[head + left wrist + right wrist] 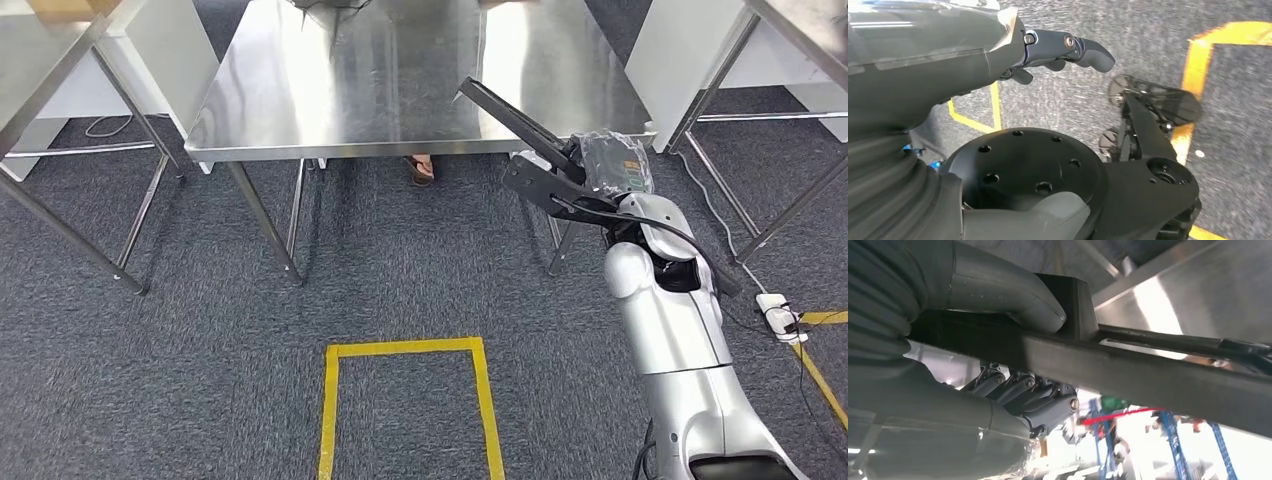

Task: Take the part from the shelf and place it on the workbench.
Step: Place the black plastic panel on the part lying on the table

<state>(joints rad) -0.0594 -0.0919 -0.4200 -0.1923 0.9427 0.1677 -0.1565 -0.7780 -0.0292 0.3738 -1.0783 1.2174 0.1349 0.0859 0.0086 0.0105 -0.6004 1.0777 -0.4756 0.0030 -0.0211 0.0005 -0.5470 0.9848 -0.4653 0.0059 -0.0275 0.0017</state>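
Your right hand [608,165] grips the long black angular metal part [530,150] at the near right corner of the shiny stainless-steel workbench [340,90]. In the right wrist view the grey thumb [1013,295] lies over one side of the part's dark bar [1108,367] and the darker fingers [1040,397] curl under the other, so the hold is closed tight around it. The part's far tip reaches over the workbench's front edge and sits above the steel top; you cannot tell from these pictures whether it touches the surface. Its near end hangs off the corner, above the table's right front leg [560,245].

Your left hand [1058,50] hangs low over the grey carpet [200,330], its dark fingers loosely curled with nothing in them.

For room, you have the broad bare steel top stretching left and back from the part. A second steel table [60,60] stands at the left and another steel frame [790,110] at the right, each with a carpet gap between it and the workbench. A person's foot [421,168] shows under the workbench's front edge. On the carpet nearer you lies a yellow tape rectangle [405,348], and a white power strip [775,310] sits on the floor at the right, near your right arm.
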